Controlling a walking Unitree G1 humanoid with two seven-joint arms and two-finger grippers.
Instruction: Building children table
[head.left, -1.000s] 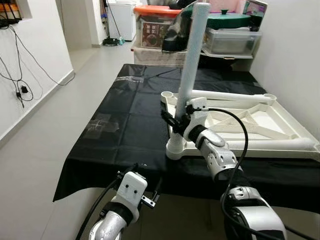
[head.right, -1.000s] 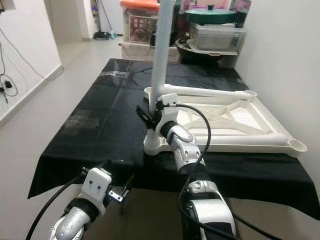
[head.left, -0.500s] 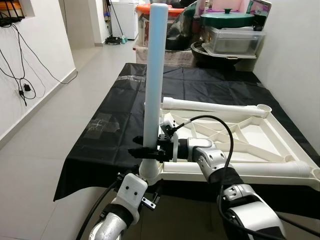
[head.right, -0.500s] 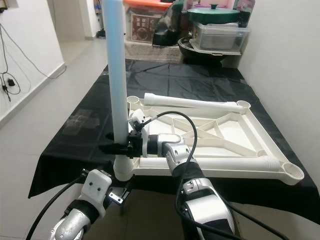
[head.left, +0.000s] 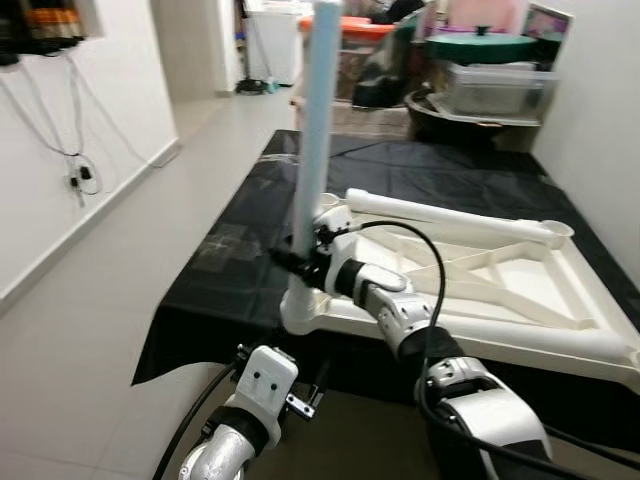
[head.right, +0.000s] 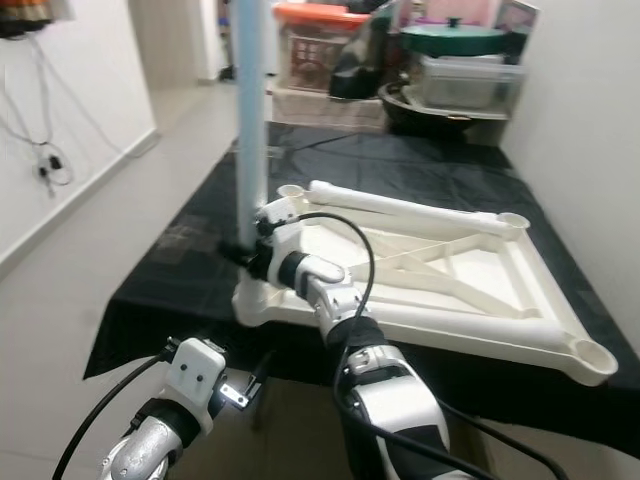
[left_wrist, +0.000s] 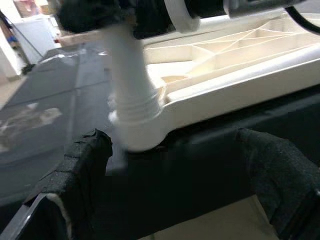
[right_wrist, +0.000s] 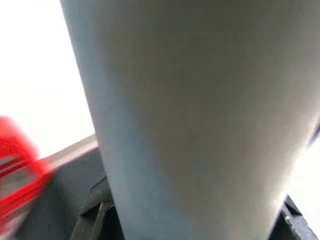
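White table top (head.left: 520, 275) laid upside down on black cloth (head.left: 240, 240). Pale table leg (head.left: 318, 110) stood upright in near-left corner socket (head.left: 300, 310), at 7 o'clock of top. Right gripper (head.left: 296, 262) clamped around leg just above socket. Left gripper (left_wrist: 165, 165) held low at 6 o'clock, fingers spread wide, nothing held. Second leg (head.left: 440, 212) laid along far edge.

No legible text anywhere; perhaps print on the far storage box (head.right: 313, 45), too blurred.

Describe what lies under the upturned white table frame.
A black cloth covers the surface under the table frame; the cloth hides whatever supports it. The right gripper holds the upright leg.
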